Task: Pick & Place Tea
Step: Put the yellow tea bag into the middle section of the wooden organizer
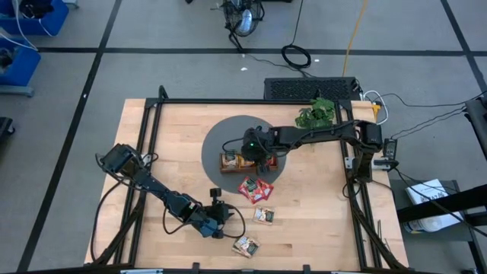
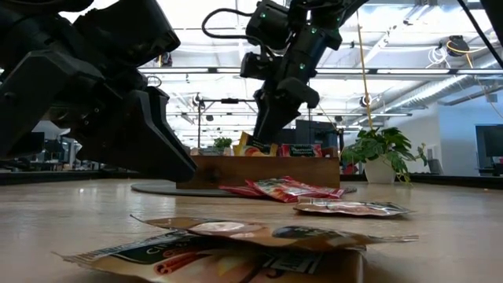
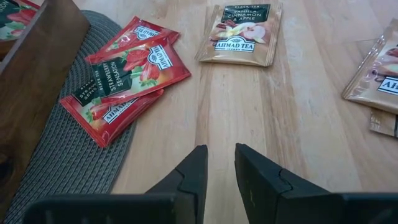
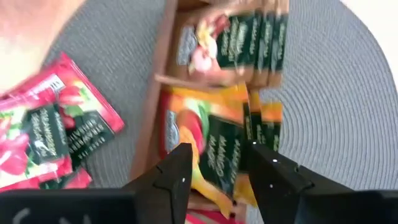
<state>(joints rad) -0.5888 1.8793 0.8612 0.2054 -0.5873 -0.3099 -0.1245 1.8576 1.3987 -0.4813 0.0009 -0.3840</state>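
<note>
Nearest the lower edge of the high view, two overlapping tan tea sachets lie on the wooden worktop, with a third tan sachet a little above them. The left gripper sits low over the worktop at lower centre, just left of those three; in its wrist view its fingers stand a narrow gap apart with only bare wood between them, holding nothing.

Higher, near the frame's middle, a small overlapping heap of red sachets rests partly on the edge of the round grey mat.

On the mat stands the brown wooden tray, with orange-yellow sachets in one compartment and dark green-labelled ones in the next. The right gripper hangs over the tray, reaching in from the right of the frame. Its fingers are parted on either side of an orange-yellow sachet in the tray; whether they touch it I cannot tell.

A potted plant stands at the worktop's upper right.
</note>
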